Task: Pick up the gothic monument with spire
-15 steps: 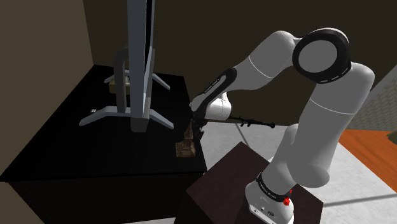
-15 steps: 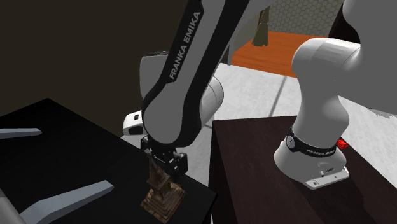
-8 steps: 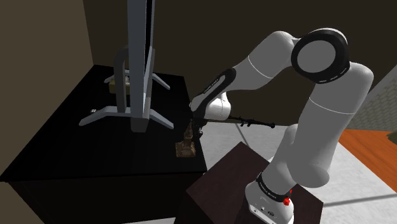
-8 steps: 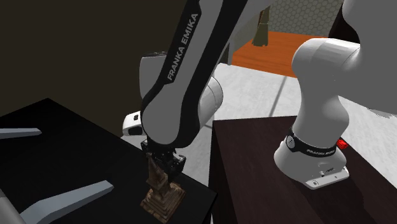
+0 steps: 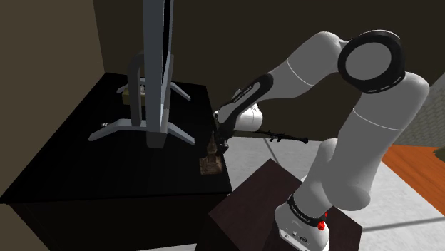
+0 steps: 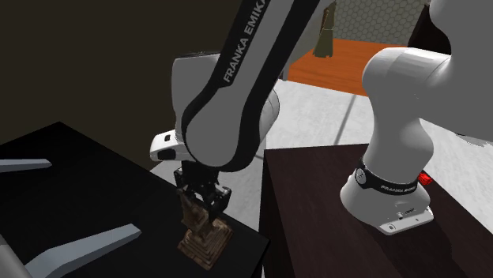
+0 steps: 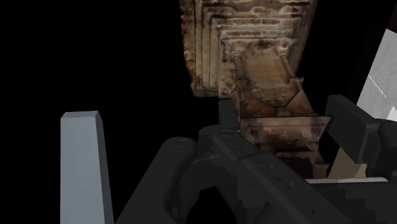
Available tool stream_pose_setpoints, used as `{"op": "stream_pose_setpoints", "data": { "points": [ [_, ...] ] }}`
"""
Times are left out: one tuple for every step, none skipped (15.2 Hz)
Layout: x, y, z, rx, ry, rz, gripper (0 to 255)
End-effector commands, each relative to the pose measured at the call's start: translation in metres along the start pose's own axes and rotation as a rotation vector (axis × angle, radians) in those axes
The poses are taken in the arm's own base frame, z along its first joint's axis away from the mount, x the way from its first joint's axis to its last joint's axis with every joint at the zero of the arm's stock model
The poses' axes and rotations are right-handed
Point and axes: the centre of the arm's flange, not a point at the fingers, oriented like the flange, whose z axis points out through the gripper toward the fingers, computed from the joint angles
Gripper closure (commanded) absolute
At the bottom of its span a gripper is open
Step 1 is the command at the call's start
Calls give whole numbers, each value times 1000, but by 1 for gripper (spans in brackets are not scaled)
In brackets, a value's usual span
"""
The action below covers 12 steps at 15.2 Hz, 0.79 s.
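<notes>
Fingers (image 7: 356, 135) of my gripper (image 6: 201, 207) clenched on brown carved monument (image 6: 204, 238), spire upright between them, near black table (image 5: 85, 171) edge, grey stand (image 5: 153, 107) well apart

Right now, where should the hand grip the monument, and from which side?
Grip the slim shaft above the base, coming from above. The monument has a wide stepped base, likely too broad to clasp, while its narrow upper part rises toward the hand, which clasps it there.

a black table (image 6: 87, 182) lies under the gripper (image 6: 202, 209); dim brown walls (image 5: 50, 36) stand behind it, grey floor (image 6: 316, 118) and orange boards (image 6: 355, 67) beyond.
</notes>
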Motion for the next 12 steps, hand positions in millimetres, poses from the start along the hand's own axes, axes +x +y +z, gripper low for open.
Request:
{"op": "stream_pose_setpoints", "data": {
  "points": [
    [2, 1, -12, 0, -1, 0, 255],
    [3, 1, -17, 0, -1, 0, 255],
    [4, 0, -22, 0, -1, 0, 255],
    [5, 0, -27, 0, -1, 0, 255],
    [6, 0, -32, 0, -1, 0, 255],
    [7, 0, -38, 0, -1, 0, 255],
    [8, 0, -43, 0, -1, 0, 255],
    [9, 0, -48, 0, -1, 0, 255],
    [10, 0, -53, 0, -1, 0, 255],
    [11, 0, -58, 0, -1, 0, 255],
    [11, 0, -59, 0, -1, 0, 255],
    [11, 0, -59, 0, -1, 0, 255]
  ]
}}
